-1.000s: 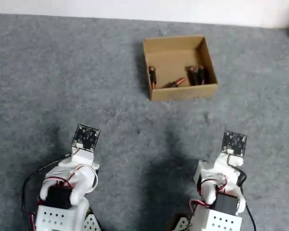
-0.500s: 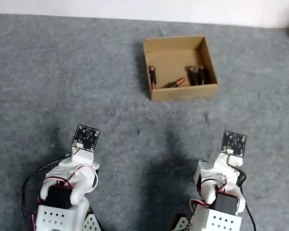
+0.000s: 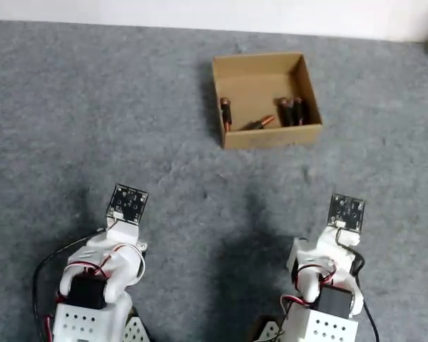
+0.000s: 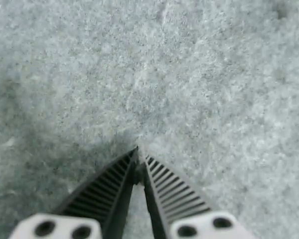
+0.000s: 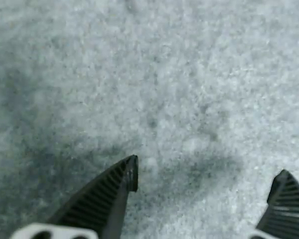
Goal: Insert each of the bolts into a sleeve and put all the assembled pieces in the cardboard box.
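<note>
Four assembled pieces (image 3: 225,114) lay in the cardboard box (image 3: 271,137), so the job looked finished. The left end effector (image 4: 140,159) was together and the right end effector (image 5: 209,168) apart, both empty above the tabletop (image 3: 93,107). Likely nothing remained to grasp.

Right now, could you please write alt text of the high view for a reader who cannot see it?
An open cardboard box holding several dark assembled pieces sits on a grey felt table. Two white arms rest side by side at the bottom edge.
</note>
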